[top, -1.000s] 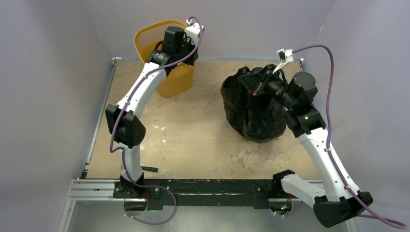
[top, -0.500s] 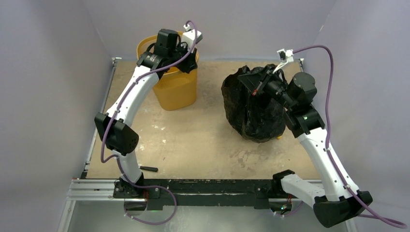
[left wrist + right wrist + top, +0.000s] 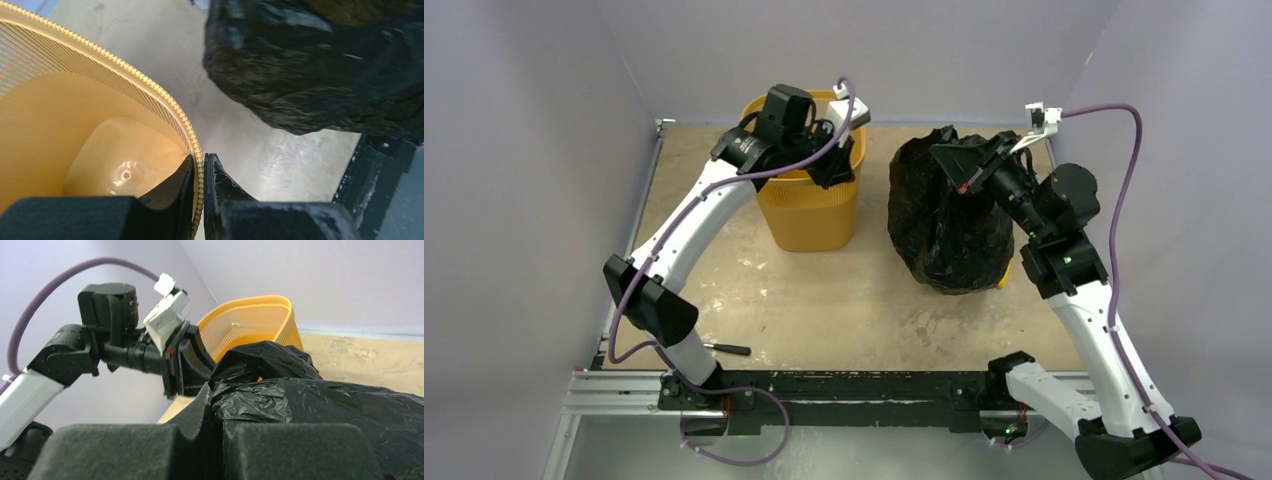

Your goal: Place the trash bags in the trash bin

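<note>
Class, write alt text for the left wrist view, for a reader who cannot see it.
The left gripper pinches the rim of a yellow mesh bin, empty inside. A crumpled black bag fills the upper right, tan table between them.

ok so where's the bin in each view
Top external: bin upper middle, a little left of centre.
Left wrist: fills the left half, the left gripper pinching its rim.
Right wrist: upper middle, behind the bag.
Shared landmark: the bag, black and wrinkled, in all three views.
</note>
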You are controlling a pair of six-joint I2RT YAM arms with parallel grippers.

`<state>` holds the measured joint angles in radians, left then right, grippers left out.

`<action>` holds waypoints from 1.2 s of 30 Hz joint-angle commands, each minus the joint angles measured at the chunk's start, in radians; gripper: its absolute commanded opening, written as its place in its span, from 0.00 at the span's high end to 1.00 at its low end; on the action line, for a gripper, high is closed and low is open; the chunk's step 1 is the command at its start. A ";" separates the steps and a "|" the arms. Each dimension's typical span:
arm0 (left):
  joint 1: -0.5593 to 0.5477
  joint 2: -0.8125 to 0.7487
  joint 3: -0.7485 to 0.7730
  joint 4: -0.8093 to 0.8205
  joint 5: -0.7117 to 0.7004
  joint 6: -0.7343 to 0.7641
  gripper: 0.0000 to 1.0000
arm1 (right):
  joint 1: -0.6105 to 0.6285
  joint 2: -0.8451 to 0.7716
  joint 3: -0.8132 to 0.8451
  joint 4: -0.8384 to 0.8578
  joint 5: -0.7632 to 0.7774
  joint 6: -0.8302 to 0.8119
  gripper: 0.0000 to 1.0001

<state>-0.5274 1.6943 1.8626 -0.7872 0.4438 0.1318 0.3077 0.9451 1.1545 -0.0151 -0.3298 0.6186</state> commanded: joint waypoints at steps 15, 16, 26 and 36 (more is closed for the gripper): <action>-0.148 -0.108 -0.016 -0.194 -0.011 0.016 1.00 | 0.001 -0.061 -0.026 0.077 0.086 0.081 0.93; -0.149 -0.116 -0.010 -0.203 -0.011 0.018 1.00 | 0.001 -0.061 -0.029 0.078 0.086 0.088 0.93; -0.151 -0.147 0.013 -0.238 -0.025 0.026 1.00 | 0.001 -0.063 -0.060 0.089 0.122 0.106 0.93; -0.158 -0.189 -0.109 -0.061 -0.056 -0.084 0.67 | 0.001 -0.082 -0.033 0.028 0.238 0.061 0.92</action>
<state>-0.6781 1.5661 1.8114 -0.9745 0.4091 0.1299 0.3077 0.8928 1.0882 0.0238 -0.1875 0.7132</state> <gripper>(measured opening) 0.250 0.075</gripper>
